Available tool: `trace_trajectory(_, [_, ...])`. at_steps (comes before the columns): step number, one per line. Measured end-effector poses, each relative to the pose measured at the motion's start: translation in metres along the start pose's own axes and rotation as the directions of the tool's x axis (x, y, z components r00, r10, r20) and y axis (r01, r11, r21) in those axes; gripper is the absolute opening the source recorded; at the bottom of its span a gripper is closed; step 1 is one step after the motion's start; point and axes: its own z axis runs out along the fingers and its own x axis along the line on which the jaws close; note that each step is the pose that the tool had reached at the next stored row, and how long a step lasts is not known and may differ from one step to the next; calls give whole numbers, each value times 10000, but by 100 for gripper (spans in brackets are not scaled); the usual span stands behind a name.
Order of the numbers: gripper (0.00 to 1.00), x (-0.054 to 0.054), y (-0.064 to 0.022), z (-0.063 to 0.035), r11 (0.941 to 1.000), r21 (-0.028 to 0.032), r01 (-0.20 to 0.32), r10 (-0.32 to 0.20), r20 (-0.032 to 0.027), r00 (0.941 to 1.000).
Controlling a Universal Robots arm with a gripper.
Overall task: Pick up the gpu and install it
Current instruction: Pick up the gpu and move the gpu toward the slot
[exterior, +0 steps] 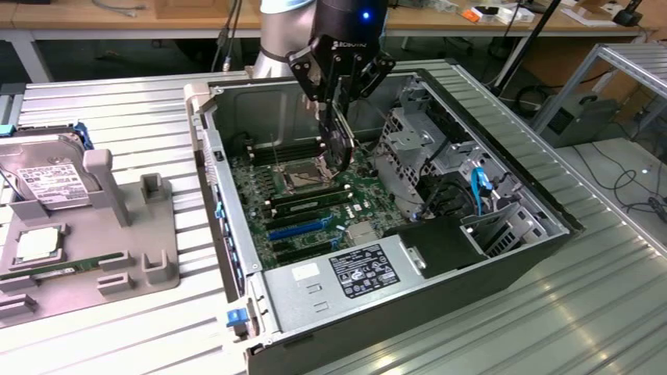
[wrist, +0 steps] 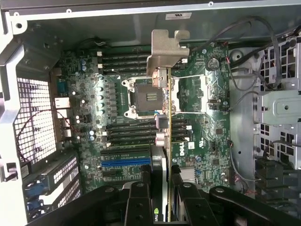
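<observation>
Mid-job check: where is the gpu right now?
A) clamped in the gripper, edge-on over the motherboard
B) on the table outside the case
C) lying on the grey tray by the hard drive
A: the gripper is closed on the gpu, which hangs edge-on above the motherboard inside the open case.

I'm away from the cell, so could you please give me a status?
Gripper shut on gpu, edge-down over motherboard. Not seated. No obstruction seen.
</observation>
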Motion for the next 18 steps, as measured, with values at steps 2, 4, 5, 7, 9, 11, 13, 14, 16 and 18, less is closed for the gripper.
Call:
trace_trajectory(2, [27, -12, 1, 9, 10000, 5, 0, 0, 1, 10000])
trace_trajectory(4, [27, -23, 2, 16, 10000, 11, 0, 0, 1, 10000])
trace_trajectory(5, [27, -29, 3, 19, 10000, 13, 1, -1, 1, 10000])
trace_trajectory(7, [27, -37, 4, 25, 10000, 17, 1, -1, 2, 10000])
trace_trajectory(9, [27, -43, 4, 29, 10000, 20, 1, -1, 2, 10000])
trace_trajectory(11, [27, -55, 6, 36, 10000, 25, 1, -1, 2, 10000])
trace_trajectory(13, [27, -63, 6, 38, 10000, 27, 0, 0, 2, 10000])
trace_trajectory(14, [27, -65, 6, 39, 10000, 26, 1, -1, 2, 10000])
trace_trajectory(16, [27, -64, 6, 39, 10000, 25, 1, -1, 2, 10000])
trace_trajectory(18, [27, -65, 6, 39, 10000, 25, 1, -1, 2, 10000])
